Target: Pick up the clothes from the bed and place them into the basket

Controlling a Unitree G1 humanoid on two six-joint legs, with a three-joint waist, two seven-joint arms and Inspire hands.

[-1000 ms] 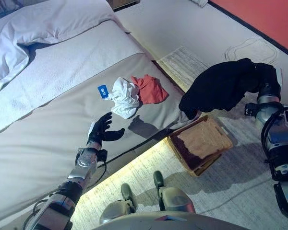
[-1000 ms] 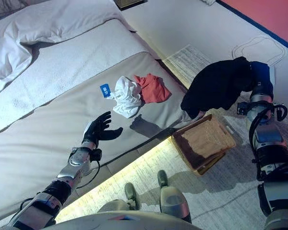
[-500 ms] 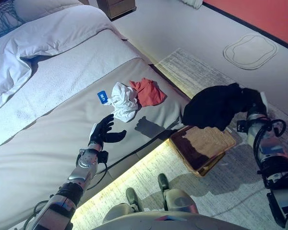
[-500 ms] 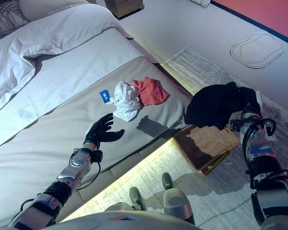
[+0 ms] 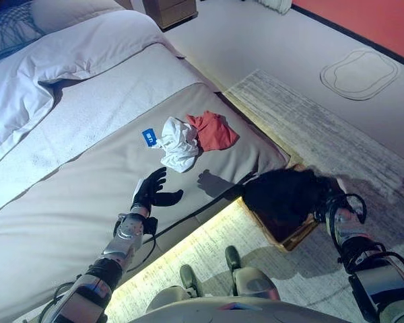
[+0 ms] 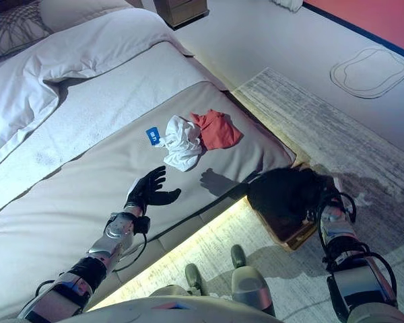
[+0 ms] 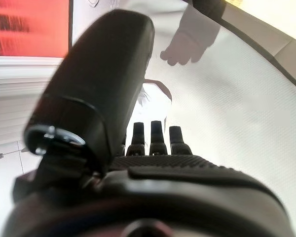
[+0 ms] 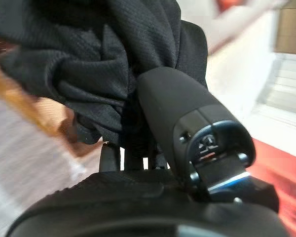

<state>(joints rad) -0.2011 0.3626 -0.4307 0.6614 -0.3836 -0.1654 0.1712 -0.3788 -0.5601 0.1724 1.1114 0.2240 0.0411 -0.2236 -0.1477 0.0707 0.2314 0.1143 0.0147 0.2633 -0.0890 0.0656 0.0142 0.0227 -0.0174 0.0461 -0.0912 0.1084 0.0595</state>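
My right hand (image 8: 180,106) is shut on a black garment (image 5: 283,194), with the thumb pressed against the bunched cloth (image 8: 89,59). The garment hangs low over the brown wicker basket (image 5: 293,237) on the floor beside the bed and covers most of it. A white garment (image 5: 178,142) and a red garment (image 5: 213,130) lie crumpled side by side on the grey bed cover (image 5: 67,202), with a small blue tag (image 5: 149,136) next to the white one. My left hand (image 5: 152,192) is open over the bed, short of the white garment, its fingers (image 7: 153,136) straight.
A white duvet and pillow (image 5: 60,60) lie at the head of the bed. A pale striped rug (image 5: 323,134) covers the floor under the basket. A wooden nightstand (image 5: 173,9) stands at the far end. A lit strip runs along the bed's lower edge.
My right arm has come down with the black garment, from well above the basket to low over it. The camera has shifted. My left hand has stayed open over the bed.
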